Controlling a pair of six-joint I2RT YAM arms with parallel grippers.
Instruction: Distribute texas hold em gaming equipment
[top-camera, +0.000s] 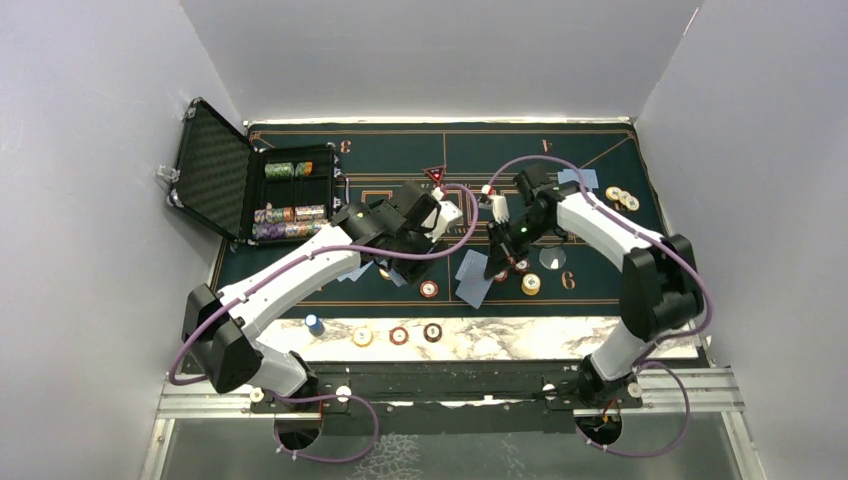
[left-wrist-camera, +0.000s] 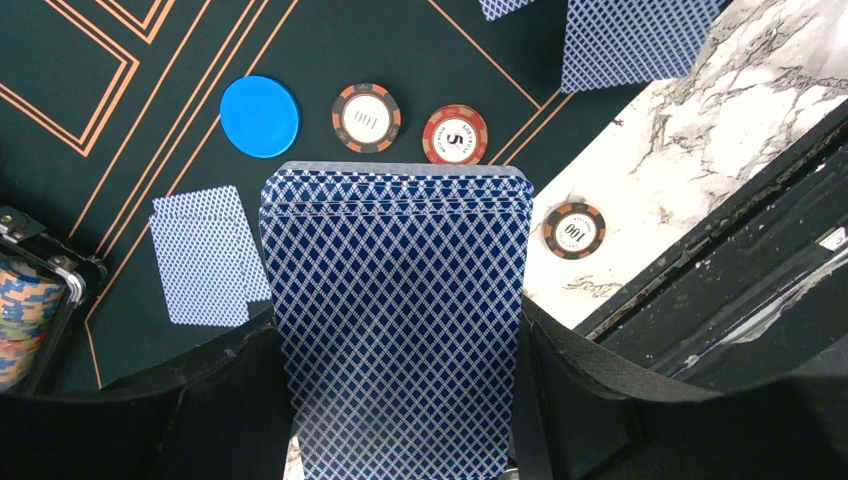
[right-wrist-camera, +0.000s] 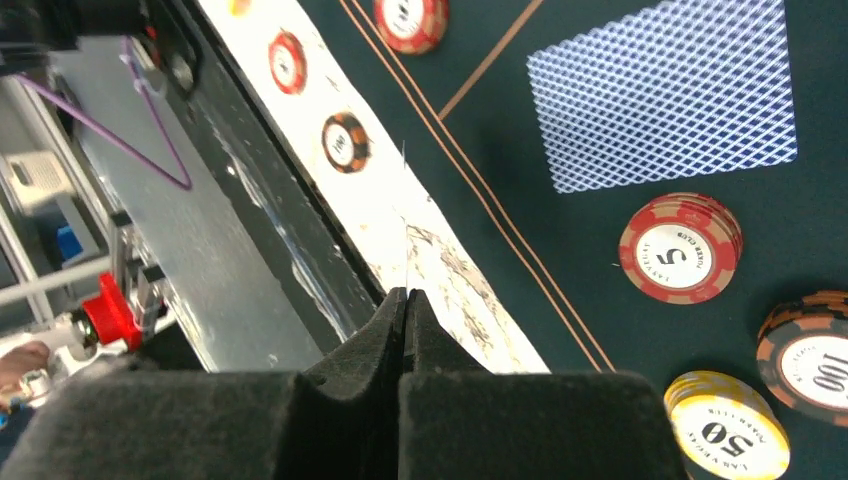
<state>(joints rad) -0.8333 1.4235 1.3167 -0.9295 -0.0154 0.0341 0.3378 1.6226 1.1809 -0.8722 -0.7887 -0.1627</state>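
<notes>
My left gripper (left-wrist-camera: 395, 345) is shut on a deck of blue-backed playing cards (left-wrist-camera: 395, 270) and holds it above the green mat (top-camera: 400, 150), at the mat's middle (top-camera: 445, 213). Below the deck lie a blue disc (left-wrist-camera: 259, 116), a "100" chip (left-wrist-camera: 366, 118), a red "5" chip (left-wrist-camera: 455, 134) and two overlapping cards (left-wrist-camera: 200, 255). My right gripper (right-wrist-camera: 405, 295) is shut; a thin pale edge, a playing card seen edge-on, sticks out from between its jaws. It hangs (top-camera: 495, 268) beside a face-down card (right-wrist-camera: 660, 100), a red "5" stack (right-wrist-camera: 680, 248), a yellow "50" stack (right-wrist-camera: 727, 432) and a "100" stack (right-wrist-camera: 810, 355).
An open black case (top-camera: 215, 170) with rows of chips stands at the back left. A red triangular marker (top-camera: 434, 174) lies mid-mat and a clear disc (top-camera: 552, 257) to the right. More chips (top-camera: 620, 198) sit far right. The marble strip (top-camera: 500, 340) carries a blue disc (top-camera: 314, 323) and three chips (top-camera: 399, 335).
</notes>
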